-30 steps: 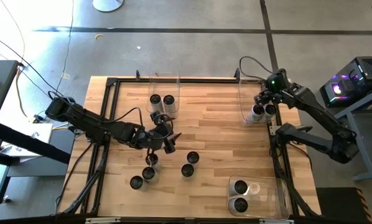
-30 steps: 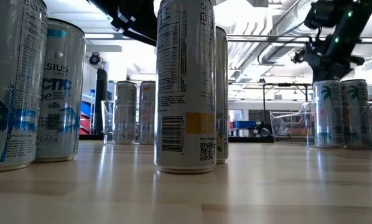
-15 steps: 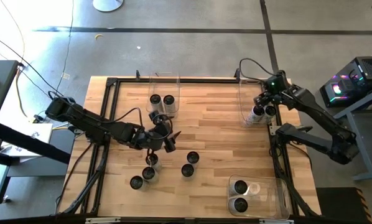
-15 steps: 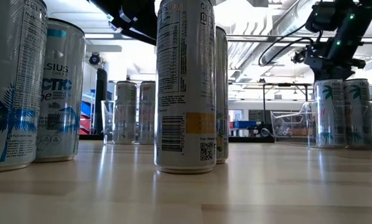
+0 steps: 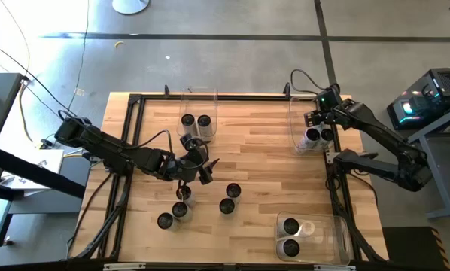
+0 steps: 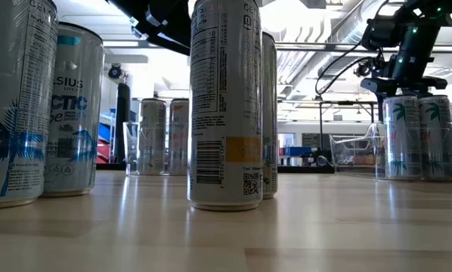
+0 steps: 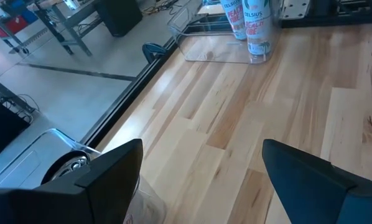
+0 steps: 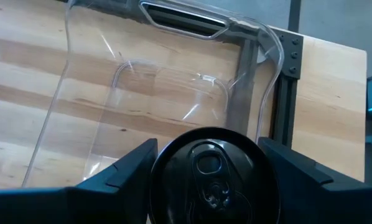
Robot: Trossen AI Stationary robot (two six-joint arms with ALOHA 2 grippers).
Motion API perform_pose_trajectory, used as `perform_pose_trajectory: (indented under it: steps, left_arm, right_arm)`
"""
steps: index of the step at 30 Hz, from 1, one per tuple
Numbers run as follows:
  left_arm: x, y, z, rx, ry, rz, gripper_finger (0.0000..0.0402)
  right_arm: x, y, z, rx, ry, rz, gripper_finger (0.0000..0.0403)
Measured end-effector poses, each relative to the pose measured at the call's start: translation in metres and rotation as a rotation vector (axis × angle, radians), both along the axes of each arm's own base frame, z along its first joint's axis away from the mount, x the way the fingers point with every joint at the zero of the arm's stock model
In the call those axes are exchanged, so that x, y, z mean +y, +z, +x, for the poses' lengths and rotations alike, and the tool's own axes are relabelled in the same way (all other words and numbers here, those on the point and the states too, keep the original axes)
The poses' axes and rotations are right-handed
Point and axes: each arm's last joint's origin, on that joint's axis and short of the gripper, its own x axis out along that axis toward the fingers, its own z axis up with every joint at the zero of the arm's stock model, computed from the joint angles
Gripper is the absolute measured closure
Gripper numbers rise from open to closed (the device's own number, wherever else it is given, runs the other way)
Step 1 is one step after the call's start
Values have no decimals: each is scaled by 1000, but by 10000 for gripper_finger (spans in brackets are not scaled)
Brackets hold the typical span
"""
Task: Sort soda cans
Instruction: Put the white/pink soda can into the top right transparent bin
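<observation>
Several soda cans stand on their bases on the wooden table (image 5: 255,150); loose ones (image 5: 226,205) are at the near left. A clear bin at the far right (image 8: 173,74) holds two cans (image 5: 326,134). My right gripper (image 8: 209,168) is over this bin, shut on one can (image 8: 214,177), whose dark top shows between the fingers. My left gripper (image 5: 207,170) hovers open above the table's middle left with nothing between its fingers (image 7: 105,180). My right gripper pinches the can's upper end (image 8: 158,180) between its two fingers, one on each side of the round top. The fingers slant down from above. The can (image 6: 400,136) stands upright in the bin beside the other can.
A far middle bin (image 5: 199,102) holds cans (image 5: 187,120), and a near right bin (image 5: 323,233) holds two (image 5: 290,226). A black frame (image 5: 135,102) runs along the table's edges. Bare wood lies between the loose cans and the right bins.
My right gripper has rolled about its wrist and sunk a little over the far right bin, staying shut on the can. The can stays upright beside the other one.
</observation>
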Motion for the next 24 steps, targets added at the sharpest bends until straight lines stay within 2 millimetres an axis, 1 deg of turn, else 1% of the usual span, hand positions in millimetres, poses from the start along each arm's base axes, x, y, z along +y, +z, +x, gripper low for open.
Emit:
perform_pose_trajectory:
  steps: [5,12,24]
  left_arm:
    - [0,0,0,0,0,0,78]
    - [0,0,0,0,0,1,78]
    - [0,0,0,-3,2,-4,78]
  right_arm:
    - [1,0,-1,-6,-8,-4,166]
    - [6,4,-4,-25,21,-13,127]
    - [19,19,-13,-87,30,-101,121]
